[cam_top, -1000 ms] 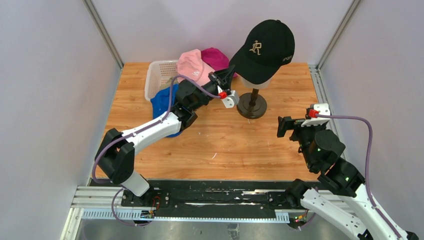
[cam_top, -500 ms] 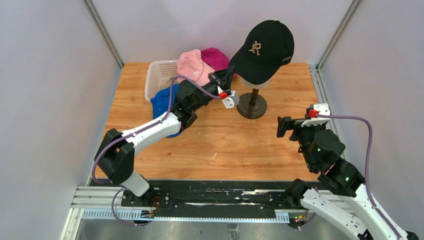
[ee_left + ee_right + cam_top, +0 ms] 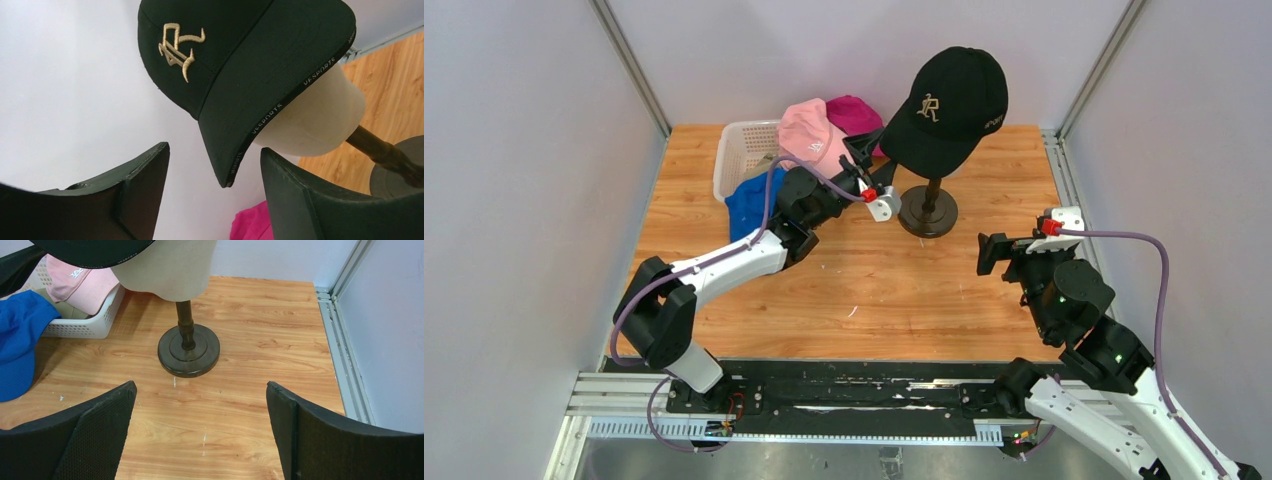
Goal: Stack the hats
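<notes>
Left gripper [image 3: 867,152] gapes; black cap [image 3: 949,100] seemingly untouched

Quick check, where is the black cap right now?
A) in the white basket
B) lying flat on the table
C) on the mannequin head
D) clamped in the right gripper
C: the black cap sits on the cream mannequin head. In the left wrist view its brim tip shows between the fingers of the open left gripper, which is not closed on it.
</notes>
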Tool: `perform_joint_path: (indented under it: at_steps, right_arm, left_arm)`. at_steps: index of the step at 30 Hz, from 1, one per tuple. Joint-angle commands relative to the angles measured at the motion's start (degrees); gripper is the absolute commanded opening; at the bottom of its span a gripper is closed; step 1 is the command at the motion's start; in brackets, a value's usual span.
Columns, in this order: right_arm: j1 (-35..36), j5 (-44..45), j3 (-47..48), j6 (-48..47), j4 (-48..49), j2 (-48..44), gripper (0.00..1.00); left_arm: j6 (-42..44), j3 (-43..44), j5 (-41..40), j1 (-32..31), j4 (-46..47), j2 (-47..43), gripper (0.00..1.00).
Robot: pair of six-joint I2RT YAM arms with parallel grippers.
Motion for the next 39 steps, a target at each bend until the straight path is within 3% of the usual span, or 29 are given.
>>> perform_joint_path:
  at_steps: [1,9,16,21,25,29,34,36,39]
  right_arm:
    - [-0.4,-0.3,-0.7,0.6,0.0,-0.9,1.00]
    - [-0.3,-0.5,-0.7,0.7,0.1,-1.1,1.00]
    - [-0.4,-2.0,0.0,1.0,0.0,-1.1,1.00]
    - [-0.3,-3.5,-0.4,1.6,0.1,-1.1,1.00]
    - [-0.3,-5.8,-0.7,2.3,0.5,0.4,1.00]
    - [-0.3,-8.9,-0.6,3.6,1.0,3.5,1.00]
    - [-0.3,-12.5,-1.0,4.8,1.3,6.3,1.00]
    - [-0.3,-13.1,-1.2,5.2,1.4,6.4,1.00]
    - [-0.2,-13.6,-1.3,5.8,1.6,6.4,1.00]
  left_arm:
    - [-0.4,-0.4,-1.4,-0.3,3.1,-1.9,0.72]
    - [-1.3,-2.4,-4.8,-0.3,2.6,-3.1,0.86]
    - [-8.1,-13.4,-13.9,-0.5,6.3,-11.6,0.96]
    - [-13.8,-23.5,-25.7,-3.0,6.0,-20.3,0.96]
    - [-21.8,-27.8,-40.3,-5.3,3.5,-25.0,0.93]
    - [-34.2,-26.9,-57.9,-6.0,-7.0,-28.1,0.91]
    - [-47.8,-22.5,-72.2,-6.0,-24.8,-28.9,0.87]
    - [-53.4,-20.1,-73.3,-5.5,-32.6,-28.9,0.87]
    - [-62.8,-15.9,-67.3,-1.8,-44.2,-28.3,0.87]
